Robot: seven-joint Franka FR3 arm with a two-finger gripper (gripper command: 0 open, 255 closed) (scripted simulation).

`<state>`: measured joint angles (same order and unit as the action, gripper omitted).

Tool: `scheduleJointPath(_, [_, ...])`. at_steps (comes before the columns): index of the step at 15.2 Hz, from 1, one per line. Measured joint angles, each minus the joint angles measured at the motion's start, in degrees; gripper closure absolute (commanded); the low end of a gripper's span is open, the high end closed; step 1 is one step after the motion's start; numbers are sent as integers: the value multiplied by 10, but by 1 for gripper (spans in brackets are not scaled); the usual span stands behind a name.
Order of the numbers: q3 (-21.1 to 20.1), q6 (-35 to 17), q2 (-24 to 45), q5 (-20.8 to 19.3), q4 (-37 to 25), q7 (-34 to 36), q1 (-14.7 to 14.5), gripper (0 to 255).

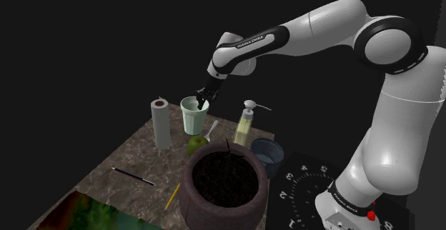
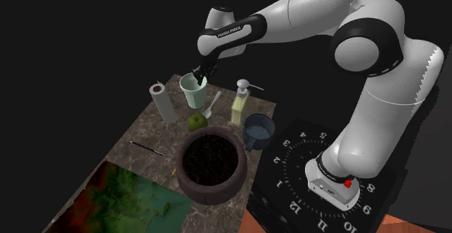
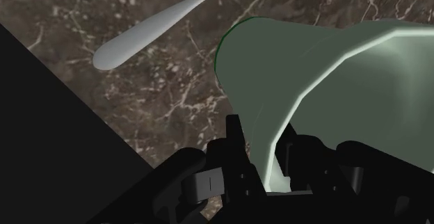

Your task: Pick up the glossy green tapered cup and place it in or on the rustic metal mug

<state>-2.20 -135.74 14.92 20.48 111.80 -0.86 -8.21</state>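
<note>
Arm [image 2: 304, 11]: the black band on the forearm carries white lettering [image 2: 232, 30] reading "FRANKA EMIKA" in the second exterior view; the same lettering [image 1: 250, 41] appears in the shoulder view, fainter. Stand [image 2: 406, 188]: the top is drawn as a black clock face [image 2: 290, 177] with white numerals, and 1, 2, 3, 4, 5 and 8, 9, 10, 11, 12 are legible around the arm's base, while the other numerals are covered or unclear. Small white print on the base collar [image 1: 343, 208] cannot be read.
</note>
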Motion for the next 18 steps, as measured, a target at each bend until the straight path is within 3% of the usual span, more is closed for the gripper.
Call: scheduleJointPath(18, [6,104,-51,-26,-57,38,0,255])
